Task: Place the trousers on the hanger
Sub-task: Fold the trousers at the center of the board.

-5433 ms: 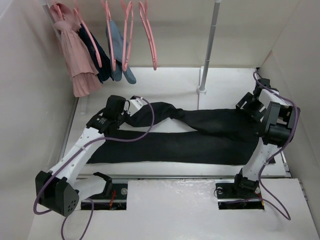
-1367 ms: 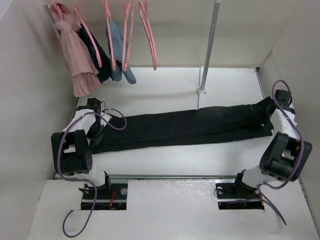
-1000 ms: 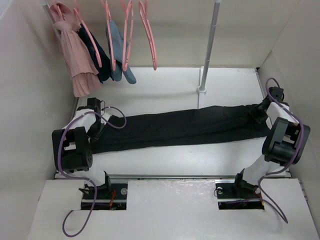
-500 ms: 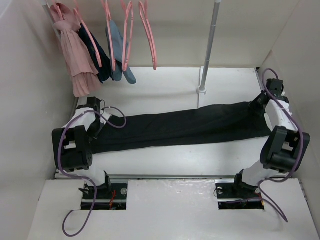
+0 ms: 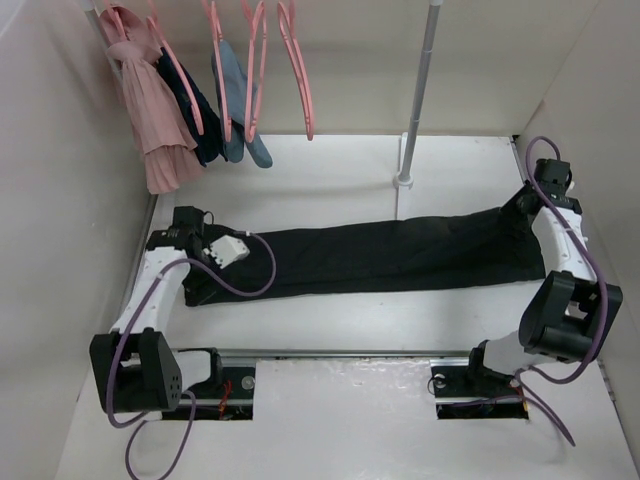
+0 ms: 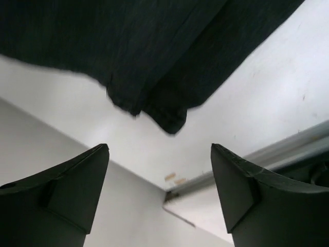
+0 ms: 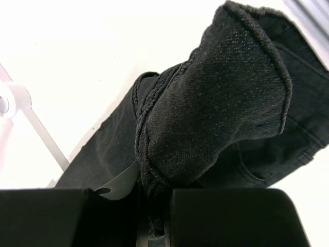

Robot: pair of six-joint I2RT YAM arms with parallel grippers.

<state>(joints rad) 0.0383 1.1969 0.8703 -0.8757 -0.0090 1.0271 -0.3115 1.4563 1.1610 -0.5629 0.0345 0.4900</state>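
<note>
The black trousers (image 5: 380, 255) lie stretched left to right across the white table. My right gripper (image 5: 522, 205) is at their right end, shut on a bunched fold of the trousers (image 7: 216, 103) that rises between its fingers (image 7: 226, 216). My left gripper (image 5: 200, 280) hovers over the left end, open and holding nothing. In the left wrist view the trouser hem (image 6: 154, 51) lies beyond the spread fingers (image 6: 67, 190). Several pink hangers hang at the back; an empty hanger (image 5: 303, 85) is the rightmost.
A pink garment (image 5: 150, 120), a dark navy one (image 5: 200, 120) and a blue-grey one (image 5: 235, 110) hang at back left. A metal pole (image 5: 420, 90) stands behind the trousers, its base (image 7: 10, 100) close by. Walls close both sides; a rail (image 5: 350, 352) lines the near edge.
My left gripper has opened and let go of the trouser hem, which now lies on the table; that arm has swung its elbow toward its base. The right gripper has closed on the trousers and risen.
</note>
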